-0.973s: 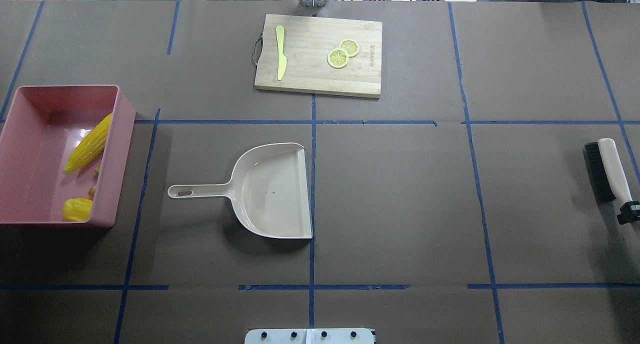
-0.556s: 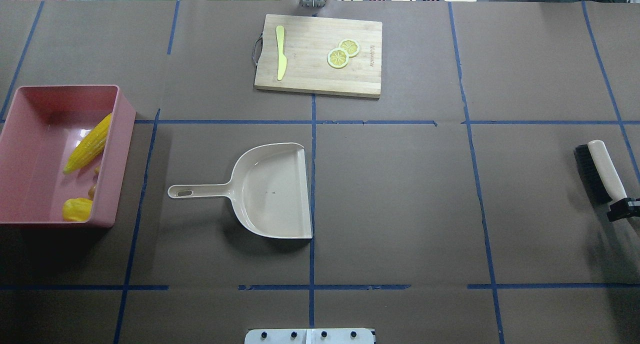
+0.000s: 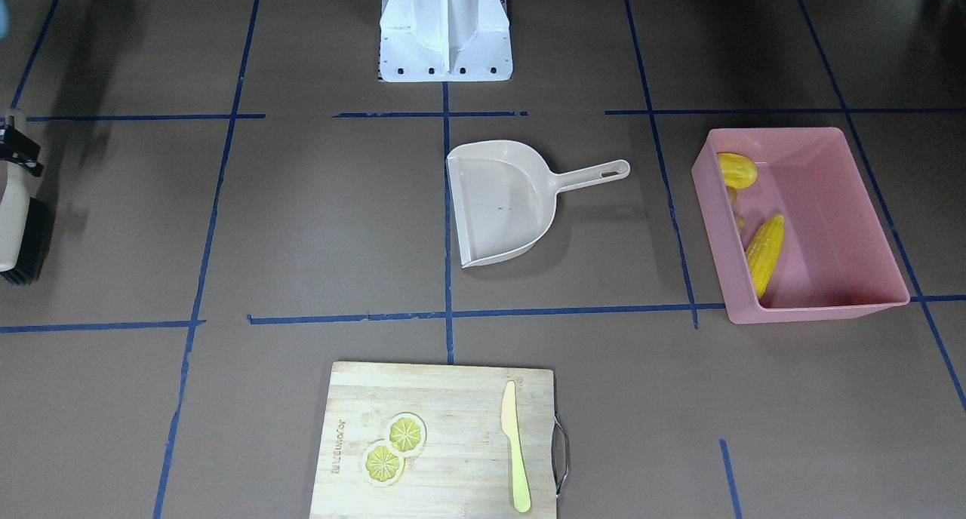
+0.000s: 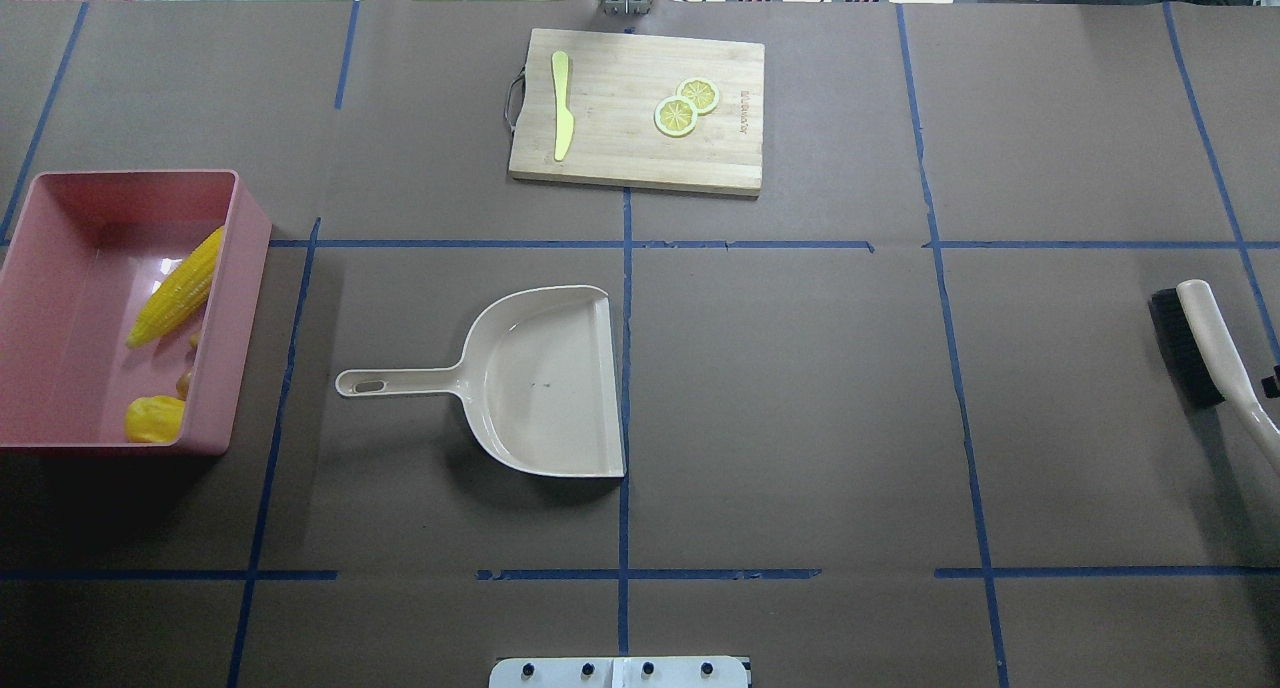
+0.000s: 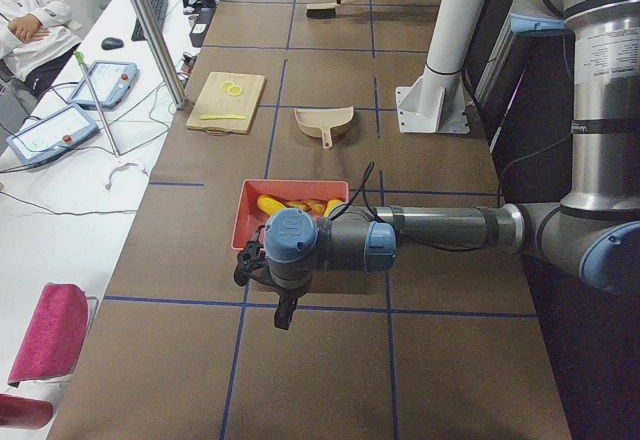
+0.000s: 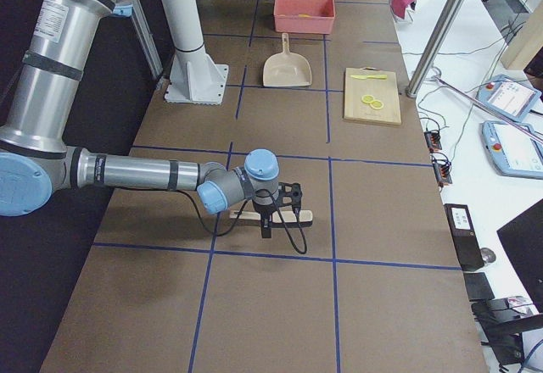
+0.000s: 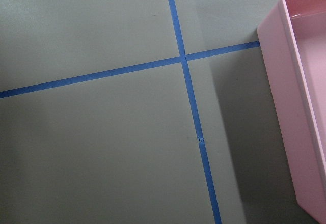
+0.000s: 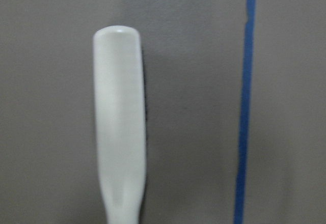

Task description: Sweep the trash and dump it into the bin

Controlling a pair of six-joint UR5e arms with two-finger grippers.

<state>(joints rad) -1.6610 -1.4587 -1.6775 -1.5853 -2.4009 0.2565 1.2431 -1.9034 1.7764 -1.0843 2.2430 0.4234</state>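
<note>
The pink bin [image 4: 60,183] stands at the table's left end. In it lie the corn cob [image 4: 178,286], the yellow potato-like lump [image 4: 153,418] and the ginger root [image 4: 186,380], which its near wall half hides. The beige dustpan [image 4: 545,378] lies empty mid-table. The brush [image 4: 1205,338] lies flat at the right edge with its handle bare. My right gripper [image 6: 266,222] hovers just over the handle's end and looks open, off the brush. My left gripper [image 5: 283,312] hangs beside the bin, which the left wrist view shows as a pink wall [image 7: 290,81]. That gripper is open.
A wooden cutting board [image 4: 637,113] at the far middle carries a pale knife [image 4: 562,118] and two lemon slices [image 4: 686,106]. Blue tape lines cross the brown table cover. The robot's base plate [image 4: 620,672] is at the near edge.
The brush slid slightly left, then stopped. My right gripper has come off the handle's end and moved toward the right edge, leaving the handle bare.
</note>
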